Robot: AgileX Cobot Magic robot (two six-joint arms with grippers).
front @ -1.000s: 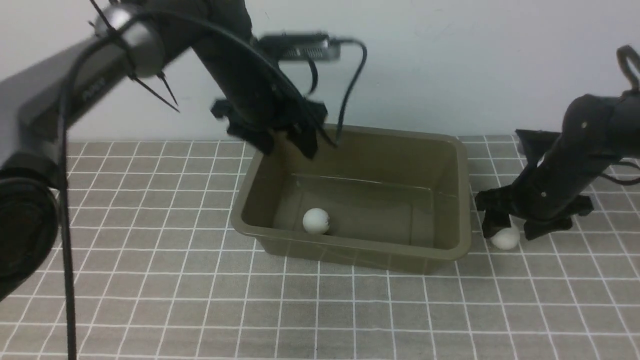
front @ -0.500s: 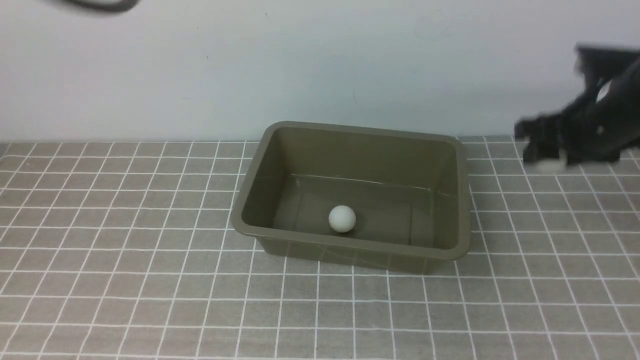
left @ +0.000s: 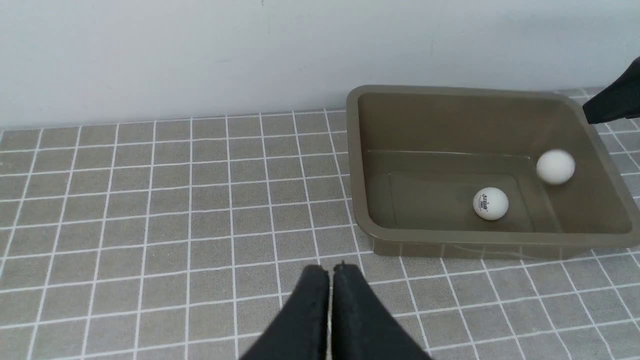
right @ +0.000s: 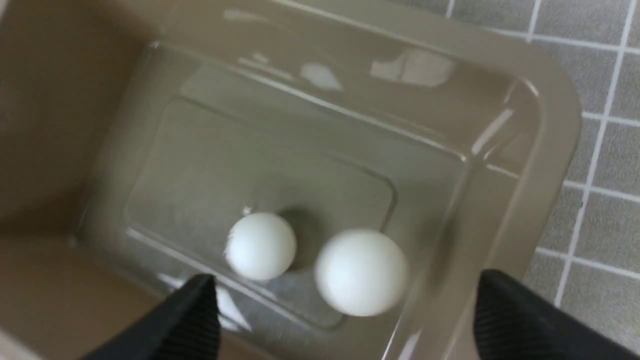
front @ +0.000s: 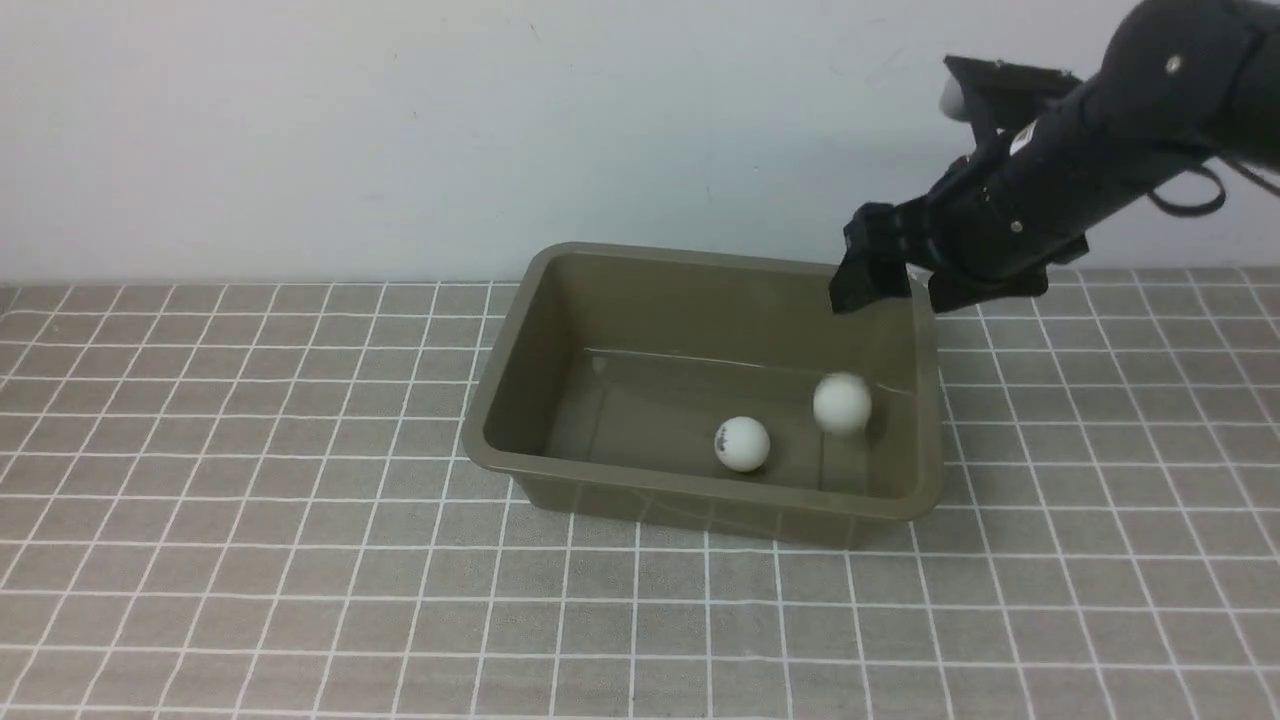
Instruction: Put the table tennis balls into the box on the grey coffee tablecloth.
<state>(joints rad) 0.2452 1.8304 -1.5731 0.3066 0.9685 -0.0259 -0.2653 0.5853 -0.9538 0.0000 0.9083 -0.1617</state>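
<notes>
The right gripper (front: 895, 292) has lifted the second ball (front: 842, 403) off the cloth (front: 250, 480) and over the box (front: 690, 505), where its fingers now stand apart to drop it beside the first ball (front: 742, 444). The left gripper (left: 330, 300), fingers together, waits clear of the box.

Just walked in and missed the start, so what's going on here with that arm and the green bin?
The right gripper hangs open over the far right corner of the box, holding nothing. Below it one table tennis ball, blurred with motion, is inside the box; the other ball rests on the box floor. The left gripper is shut on nothing, off over the grey coffee tablecloth.
</notes>
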